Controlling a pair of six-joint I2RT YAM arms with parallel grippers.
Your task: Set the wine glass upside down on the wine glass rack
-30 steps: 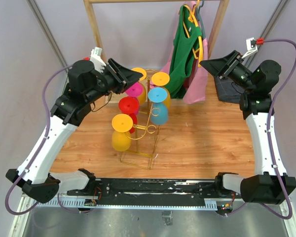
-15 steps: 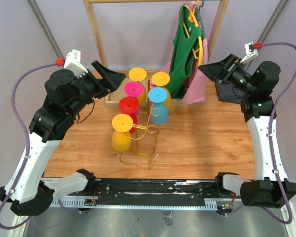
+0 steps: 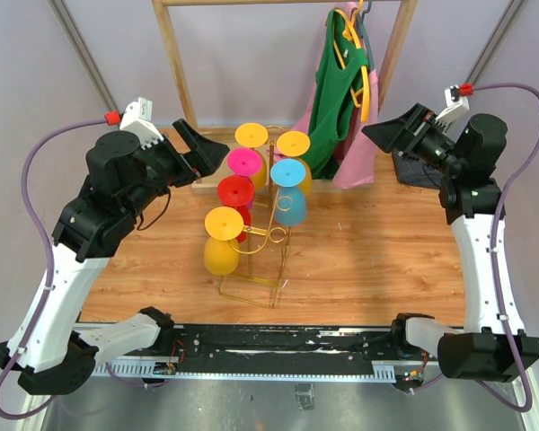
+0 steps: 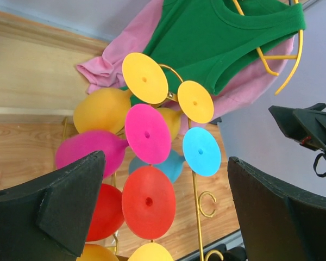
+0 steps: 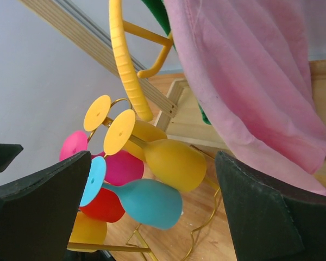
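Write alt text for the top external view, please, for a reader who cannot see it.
A gold wire wine glass rack holds six wine glasses upside down: three yellow, one pink, one red, one blue. The left gripper and right gripper hover open and empty on either side of it.

The surface (image 3: 368, 260) was a wood-grain board; the wine glass rack (image 3: 273, 235) stood on it left of centre on its wire base; a wooden clothes rail (image 3: 172, 63) stood along the back; a dark object (image 3: 419, 171) lay at back right.
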